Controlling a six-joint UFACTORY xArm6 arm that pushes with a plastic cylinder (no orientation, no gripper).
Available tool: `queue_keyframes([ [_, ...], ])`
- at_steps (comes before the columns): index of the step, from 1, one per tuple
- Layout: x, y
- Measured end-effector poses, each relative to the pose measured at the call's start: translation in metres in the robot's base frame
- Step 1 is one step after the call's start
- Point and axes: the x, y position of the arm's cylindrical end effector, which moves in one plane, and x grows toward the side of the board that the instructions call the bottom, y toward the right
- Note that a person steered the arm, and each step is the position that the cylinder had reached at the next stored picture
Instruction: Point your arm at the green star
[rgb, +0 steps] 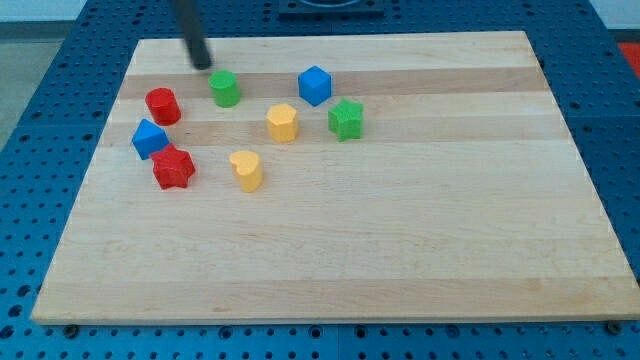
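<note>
tool first: it is a straight dark rod with nothing on it that opens or closes, so it holds nothing. my tip (204, 66) sits near the view's top left of the wooden surface (400, 250), with the rod rising out of the view's top edge and leaning slightly to the view's left.

my tip is just above and to the view's left of the green cylinder (225, 88), close to it but not touching as far as i can tell. the red cylinder (162, 105) lies below my tip and further to the view's left.

the green star (346, 119) stands well apart from my tip, toward the view's right and lower, roughly in the upper middle of the surface. the blue cube (314, 85) is near it, up and to the view's left, and the yellow block (283, 123), which looks six-sided, is just beside it on the view's left, with a gap between them.

lower on the view's left, a second blue block (149, 138) sits very close above the red star (173, 167); i cannot tell whether the two touch. the yellow heart-like block (246, 170) stands to the view's right of the red star, apart from it.

around the surface is a blue perforated bench (50, 120).
</note>
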Motion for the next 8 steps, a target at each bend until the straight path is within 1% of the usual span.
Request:
queue_keyframes([
  [1, -0.004, 0.140],
  [2, 0.009, 0.239],
  [4, 0.140, 0.247],
  [5, 0.144, 0.246],
  [6, 0.182, 0.226],
  [7, 0.192, 0.198],
  [8, 0.192, 0.164],
])
